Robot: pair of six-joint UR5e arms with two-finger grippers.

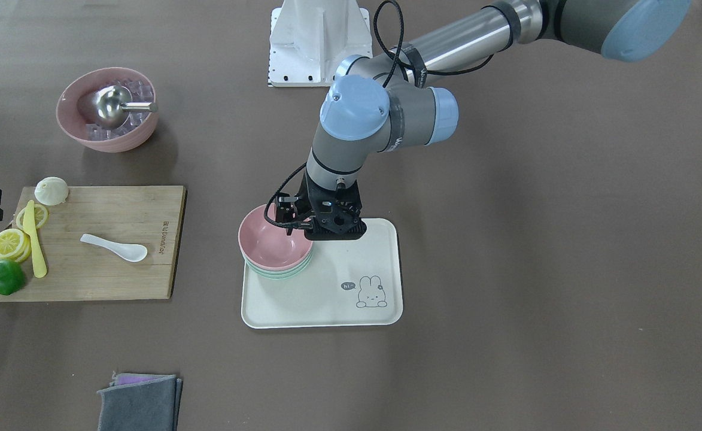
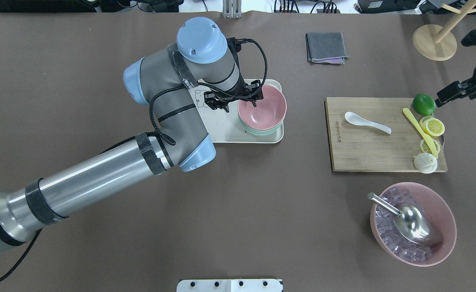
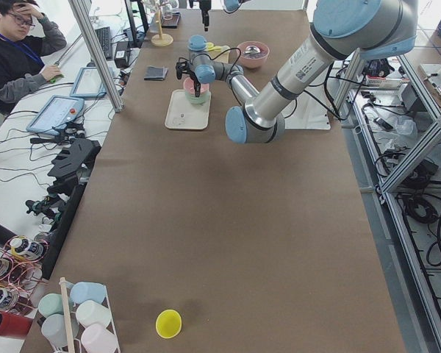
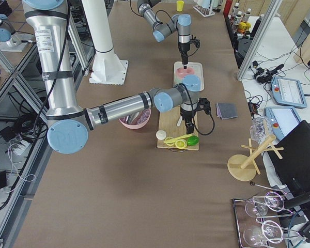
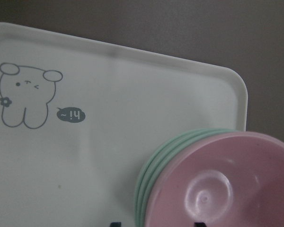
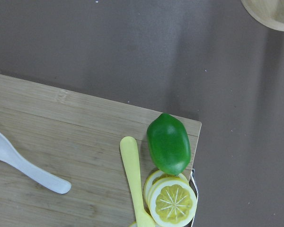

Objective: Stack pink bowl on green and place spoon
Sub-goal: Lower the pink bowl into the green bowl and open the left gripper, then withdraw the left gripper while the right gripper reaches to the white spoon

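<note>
A pink bowl point(image 1: 267, 240) sits nested on top of green bowls point(image 1: 279, 272) at the corner of a cream tray point(image 1: 339, 287). The stack also shows in the overhead view point(image 2: 262, 110) and the left wrist view point(image 5: 227, 184). My left gripper point(image 1: 297, 220) is open, its fingers apart either side of the pink bowl's rim. A white spoon point(image 1: 114, 246) lies on the wooden cutting board point(image 1: 105, 269), also seen in the right wrist view point(image 6: 23, 165). My right gripper point(image 2: 451, 92) hovers at the board's far end near the lime; its fingers are hidden.
On the board lie a lime point(image 1: 5, 276), lemon slices point(image 1: 9, 242), a yellow knife point(image 1: 36, 245) and a white bun point(image 1: 51, 190). A large pink bowl of ice with a metal scoop point(image 1: 108, 111) stands behind it. Folded grey cloths point(image 1: 138, 404) lie near the front edge.
</note>
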